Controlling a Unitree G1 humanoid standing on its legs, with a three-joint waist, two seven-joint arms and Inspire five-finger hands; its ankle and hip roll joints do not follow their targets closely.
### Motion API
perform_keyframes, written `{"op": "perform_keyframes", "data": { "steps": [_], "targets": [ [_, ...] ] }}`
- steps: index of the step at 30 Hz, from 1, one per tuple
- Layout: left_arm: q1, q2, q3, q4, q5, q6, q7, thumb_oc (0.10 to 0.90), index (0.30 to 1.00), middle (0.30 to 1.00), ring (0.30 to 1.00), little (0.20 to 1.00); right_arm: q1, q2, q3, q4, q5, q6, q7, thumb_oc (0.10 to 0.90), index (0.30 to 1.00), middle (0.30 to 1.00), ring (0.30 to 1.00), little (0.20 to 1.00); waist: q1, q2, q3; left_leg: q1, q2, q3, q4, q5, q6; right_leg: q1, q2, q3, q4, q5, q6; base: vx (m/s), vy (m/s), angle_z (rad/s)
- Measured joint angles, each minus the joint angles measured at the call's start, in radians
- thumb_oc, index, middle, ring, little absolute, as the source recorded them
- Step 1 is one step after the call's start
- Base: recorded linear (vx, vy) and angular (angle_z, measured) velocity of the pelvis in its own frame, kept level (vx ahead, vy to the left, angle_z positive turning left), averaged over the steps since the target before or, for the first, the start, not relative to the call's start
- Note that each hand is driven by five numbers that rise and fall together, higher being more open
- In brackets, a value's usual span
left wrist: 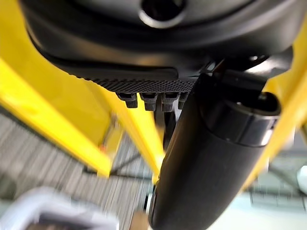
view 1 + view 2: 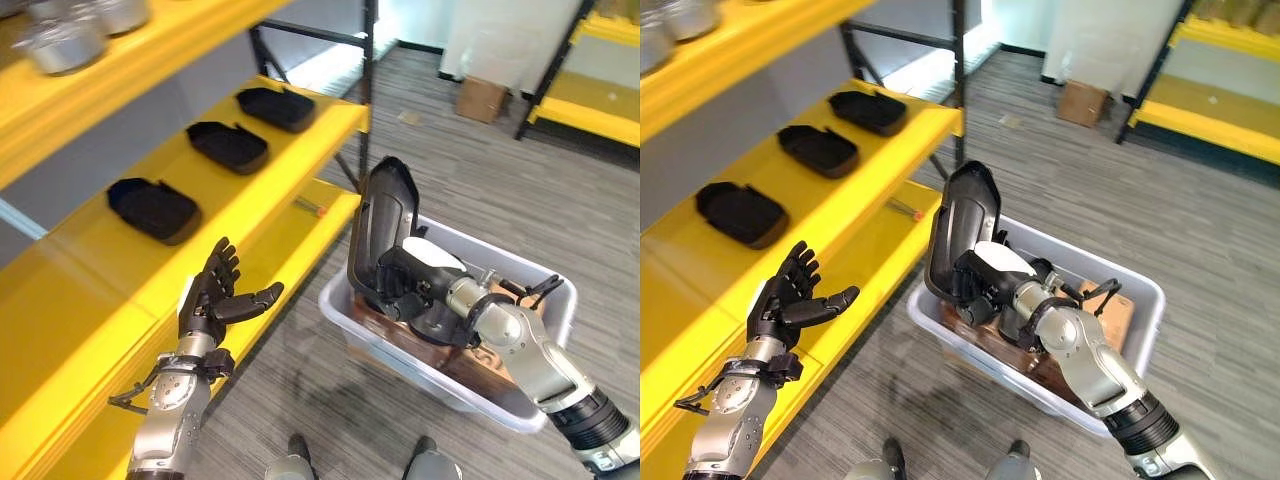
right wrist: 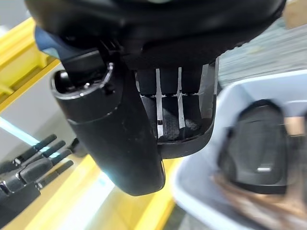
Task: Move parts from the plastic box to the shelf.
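Left eye view is showing my right robot hand (image 2: 400, 283) curling its fingers and thumb around a tall black moulded plastic shell part (image 2: 383, 222), holding it upright over the near-left corner of the pale grey plastic box (image 2: 545, 290) sitting on the grey floor. I am keeping the part on end, I judge, so its lower edge clears the box wall as I carry it toward the yellow metal shelf (image 2: 300, 150). In the right wrist view the same part's curved rim (image 3: 192, 136) is pressing against my fingers, and another black part (image 3: 256, 153) is lying inside the box, waiting its turn. Three matching black shell parts are already lying flat in a row on the shelf's middle board, the nearest (image 2: 153, 209), the middle (image 2: 228, 146) and the farthest (image 2: 275, 108). My left robot hand (image 2: 212, 295) is hanging open and empty beside the lower shelf board, fingers spread, palm toward the box; it looks ready to receive or steady the part. Grey metal pots (image 2: 62, 42) are sitting on the top board.
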Motion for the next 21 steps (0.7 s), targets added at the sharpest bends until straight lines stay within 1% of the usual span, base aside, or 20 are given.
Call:
{"op": "perform_keyframes", "data": {
  "steps": [2,3,4,5,6,7,8,9,10,11,12,13,14,15,16,17,18,19,20,21],
  "targets": [
    [0.002,0.007,0.007,-0.007,0.0,-0.002,-0.008,0.9,1.0,1.0,1.0,1.0,0.0,0.038,0.003,-0.002,0.004,0.001,-0.015,0.4,0.3,0.3,0.3,0.3,0.025,-0.005,-0.003,0.001,-0.023,-0.009,-0.011,0.001,0.014,0.019,-0.013,-0.005,-0.036,0.046,0.003,-0.07,0.224,0.26],
    [0.005,0.013,0.011,-0.015,0.0,-0.002,-0.013,0.9,1.0,1.0,1.0,1.0,0.0,0.06,0.004,-0.006,0.004,0.001,-0.021,0.4,0.3,0.3,0.3,0.3,0.043,-0.008,-0.004,-0.001,-0.032,-0.016,-0.013,0.0,0.019,0.031,-0.019,-0.016,-0.054,0.07,0.012,-0.03,0.114,0.33],
    [0.006,0.027,0.01,-0.018,0.0,-0.001,-0.015,0.9,1.0,1.0,1.0,1.0,-0.001,0.076,0.013,-0.008,0.004,0.0,-0.032,0.4,0.3,0.3,0.3,0.3,0.055,-0.01,-0.005,-0.001,-0.037,-0.03,-0.016,0.003,0.023,0.046,-0.021,-0.037,-0.061,0.086,0.014,-0.09,0.274,0.42],
    [0.008,0.039,0.013,-0.021,0.0,0.0,-0.024,0.9,1.0,1.0,1.0,1.0,0.0,0.087,0.018,-0.009,0.004,-0.002,-0.034,0.4,0.3,0.3,0.3,0.3,0.067,-0.016,-0.008,0.0,-0.043,-0.044,-0.023,0.004,0.027,0.056,-0.024,-0.05,-0.064,0.094,0.023,-0.09,0.234,0.6],
    [0.014,0.047,0.023,-0.029,0.0,0.001,-0.038,0.9,1.0,1.0,1.0,1.0,0.007,0.099,0.019,-0.009,0.004,-0.01,-0.039,0.4,0.3,0.3,0.3,0.3,0.072,-0.034,-0.013,-0.007,-0.058,-0.062,-0.028,0.008,0.034,0.068,-0.029,-0.047,-0.066,0.108,0.038,-0.2,0.452,0.78],
    [0.014,0.047,0.02,-0.031,0.0,0.012,-0.055,0.9,1.0,1.0,1.0,1.0,0.027,0.106,0.02,-0.031,0.002,-0.004,-0.043,0.4,0.3,0.3,0.3,0.3,0.072,-0.06,-0.018,-0.044,-0.058,-0.062,-0.009,-0.004,0.05,0.077,-0.042,-0.048,-0.063,0.12,0.048,-0.14,0.285,0.89],
    [0.006,0.047,0.005,-0.033,0.0,0.023,-0.064,0.9,1.0,1.0,1.0,1.0,0.046,0.101,0.016,-0.053,-0.002,0.0,-0.047,0.4,0.3,0.3,0.3,0.3,0.059,-0.077,-0.025,-0.069,-0.063,-0.045,0.007,-0.018,0.061,0.072,-0.051,-0.046,-0.058,0.13,0.045,-0.19,0.252,0.99],
    [-0.004,0.045,-0.017,-0.033,0.0,0.033,-0.077,0.9,1.0,1.0,1.0,1.0,0.061,0.096,0.013,-0.063,-0.008,0.004,-0.054,0.4,0.3,0.3,0.3,0.3,0.039,-0.085,-0.025,-0.087,-0.058,-0.045,0.016,-0.016,0.075,0.068,-0.06,-0.04,-0.039,0.148,0.043,-0.14,0.038,0.76],
    [-0.006,0.044,-0.042,-0.033,-0.001,0.041,-0.078,0.9,1.0,1.0,1.0,1.0,0.078,0.088,0.013,-0.064,-0.008,0.006,-0.064,0.4,0.3,0.3,0.3,0.3,0.03,-0.084,-0.025,-0.075,-0.059,-0.071,-0.028,0.037,0.1,-0.003,-0.064,-0.002,0.045,0.132,0.059,-0.14,0.024,0.69],
    [-0.017,0.041,-0.052,-0.029,-0.002,0.044,-0.077,0.9,1.0,1.0,1.0,1.0,0.094,0.083,0.012,-0.064,-0.008,0.005,-0.082,0.4,0.3,0.3,0.3,0.3,0.016,-0.081,-0.025,-0.075,-0.056,-0.103,-0.061,0.054,0.106,-0.012,-0.02,0.055,0.016,0.059,0.077,-0.07,-0.003,0.61],
    [-0.034,0.039,-0.066,-0.024,-0.001,0.044,-0.077,0.9,1.0,1.0,1.0,1.0,0.108,0.076,0.007,-0.064,-0.008,0.004,-0.093,0.4,0.3,0.3,0.3,0.3,-0.002,-0.081,-0.025,-0.075,-0.057,-0.133,-0.092,0.074,0.117,-0.016,0.025,0.113,-0.018,0.016,0.084,-0.03,0.004,1.06],
    [-0.066,0.039,-0.1,-0.018,-0.001,0.044,-0.077,0.9,1.0,1.0,1.0,1.0,0.134,0.07,-0.008,-0.064,-0.008,0.003,-0.109,0.4,0.3,0.3,0.3,0.3,-0.032,-0.08,-0.025,-0.083,-0.062,-0.191,-0.12,0.102,0.121,-0.02,0.098,0.203,-0.051,-0.021,0.091,-0.02,0.012,1.53],
    [-0.102,0.037,-0.15,-0.018,-0.001,0.044,-0.077,0.9,1.0,1.0,1.0,1.0,0.163,0.064,-0.029,-0.064,-0.007,0.0,-0.117,0.4,0.3,0.3,0.3,0.3,-0.049,-0.08,-0.025,-0.097,-0.067,-0.232,-0.122,0.102,0.119,-0.055,0.213,0.309,-0.038,-0.077,0.061,-0.01,0.021,1.32],
    [-0.086,0.038,-0.155,-0.038,-0.001,0.044,-0.077,0.9,1.0,1.0,1.0,1.0,0.166,0.061,-0.029,-0.069,-0.006,-0.021,-0.118,0.4,0.3,0.3,0.3,0.3,-0.049,-0.086,-0.028,-0.086,-0.093,-0.228,-0.126,0.1,0.116,-0.057,0.27,0.311,-0.063,-0.079,0.033,0.02,-0.096,0.77],
    [-0.068,0.016,-0.155,-0.059,0.0,0.043,-0.069,0.9,1.0,1.0,1.0,1.0,0.165,0.035,-0.029,-0.078,-0.004,-0.032,-0.115,0.4,0.3,0.3,0.3,0.3,-0.054,-0.047,-0.03,-0.088,-0.093,-0.233,-0.124,0.101,0.111,-0.05,0.292,0.292,-0.068,-0.078,-0.011,0.02,-0.185,0.21],
    [-0.036,0.001,-0.151,-0.091,-0.001,0.041,-0.063,0.9,1.0,1.0,1.0,1.0,0.17,0.015,-0.027,-0.081,-0.005,-0.04,-0.11,0.4,0.3,0.3,0.3,0.3,-0.055,-0.035,-0.035,-0.084,-0.093,-0.26,-0.121,0.118,0.082,-0.023,0.303,0.304,-0.098,-0.084,-0.03,0.05,-0.25,0.37],
    [-0.009,-0.009,-0.151,-0.123,-0.015,0.04,-0.05,0.9,1.0,1.0,1.0,1.0,0.177,-0.009,-0.022,-0.085,-0.005,-0.048,-0.106,0.4,0.3,0.3,0.3,0.3,-0.057,-0.035,-0.036,-0.075,-0.089,-0.279,-0.121,0.114,0.063,0.022,0.312,0.305,-0.157,-0.069,-0.038,0.05,-0.21,0.32],
    [0.015,-0.012,-0.143,-0.139,-0.039,0.037,-0.052,0.9,1.0,1.0,1.0,1.0,0.173,-0.022,-0.018,-0.085,-0.005,-0.059,-0.104,0.4,0.3,0.3,0.3,0.3,-0.038,-0.036,-0.039,-0.068,-0.079,-0.27,-0.122,0.108,0.051,0.044,0.316,0.292,-0.192,-0.049,-0.05,0.06,-0.155,0.23],
    [0.041,-0.015,-0.124,-0.143,-0.038,0.036,-0.051,0.9,1.0,1.0,1.0,1.0,0.165,-0.022,-0.017,-0.085,-0.005,-0.066,-0.104,0.4,0.3,0.3,0.3,0.3,-0.018,-0.031,-0.044,-0.068,-0.066,-0.266,-0.125,0.105,0.041,0.046,0.327,0.281,-0.187,-0.051,-0.055,0.05,-0.121,0.03],
    [0.076,-0.015,-0.087,-0.141,-0.037,0.038,-0.045,0.9,1.0,1.0,1.0,1.0,0.144,-0.013,-0.01,-0.085,-0.005,-0.067,-0.103,0.4,0.3,0.3,0.3,0.3,-0.008,-0.026,-0.047,-0.067,-0.051,-0.265,-0.125,0.101,0.036,0.048,0.34,0.271,-0.186,-0.055,-0.064,0.03,-0.099,0.08]
  ]
}}
